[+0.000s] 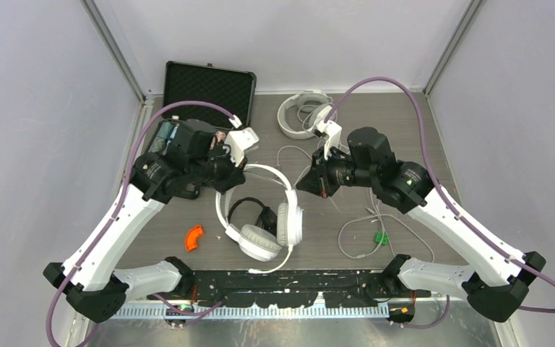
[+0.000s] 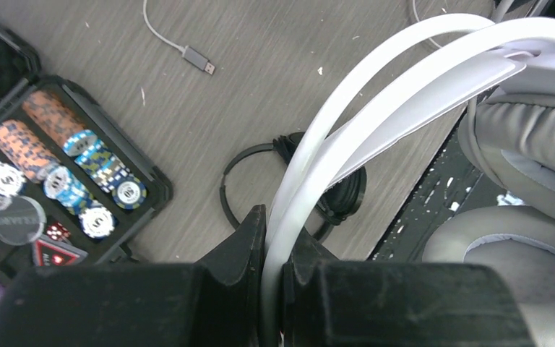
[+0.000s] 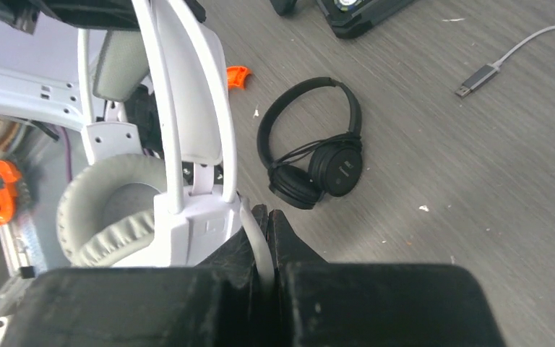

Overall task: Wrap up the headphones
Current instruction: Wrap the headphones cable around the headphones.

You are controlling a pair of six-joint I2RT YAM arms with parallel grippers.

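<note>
A white padded pair of headphones [image 1: 260, 217] is held between both arms over the middle of the table. My left gripper [image 2: 278, 242] is shut on its white headband [image 2: 376, 87], seen from above at the band's left side [image 1: 231, 176]. My right gripper [image 3: 267, 217] is shut on the pale cord [image 3: 253, 230] right where it leaves the earcup housing [image 3: 188, 220]. A slim black pair of headphones [image 3: 318, 159] lies flat on the table under the white pair [image 1: 249, 213]. Another white pair [image 1: 300, 112] rests at the back.
An open case of poker chips [image 2: 65, 173] sits at the left, its black lid [image 1: 209, 83] against the back wall. Loose pale cable [image 1: 361, 231] with a USB plug [image 3: 477, 78] lies to the right. An orange piece [image 1: 194, 237] and a green piece [image 1: 381, 237] lie near the front.
</note>
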